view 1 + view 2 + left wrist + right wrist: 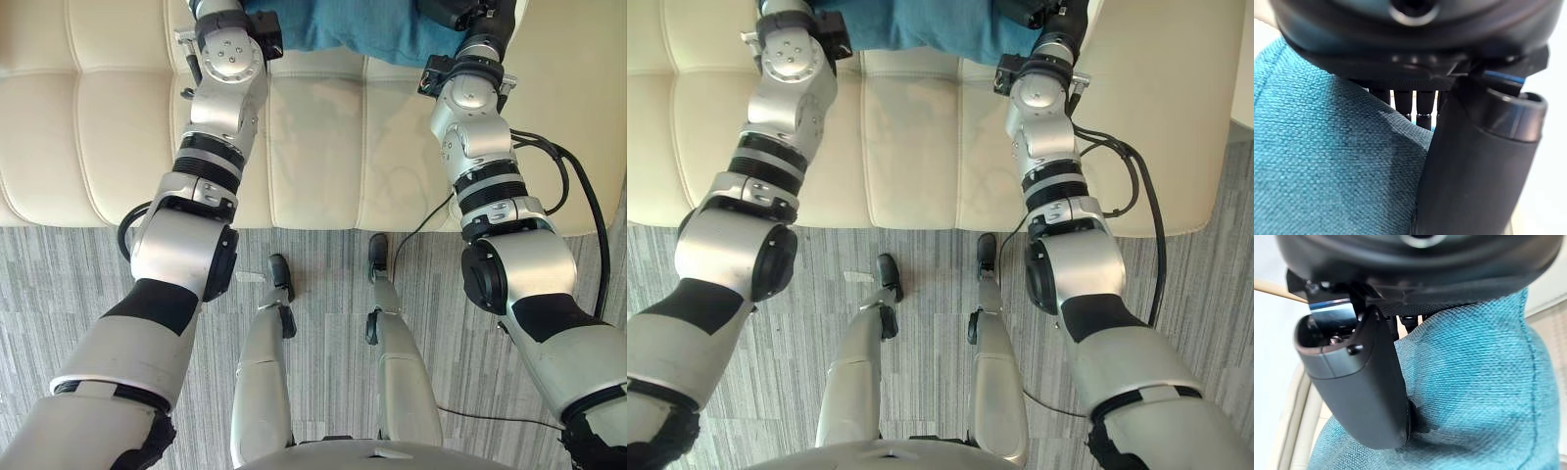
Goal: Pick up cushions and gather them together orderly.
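A teal woven cushion sits at the back of the cream sofa, between my two arms. My left hand grips its left end: the thumb lies on the near face and the fingers curl behind the cloth. My right hand grips the right end the same way, thumb pressed into the fabric with the fingers behind it. From the head, the right hand shows dark at the cushion's corner. Most of the cushion lies beyond the upper edge of the eye views.
The sofa's tufted seat stretches across both eye views, bare in front of the cushion. Grey striped carpet lies below the sofa's front edge. The sofa's right end drops off near the carpet.
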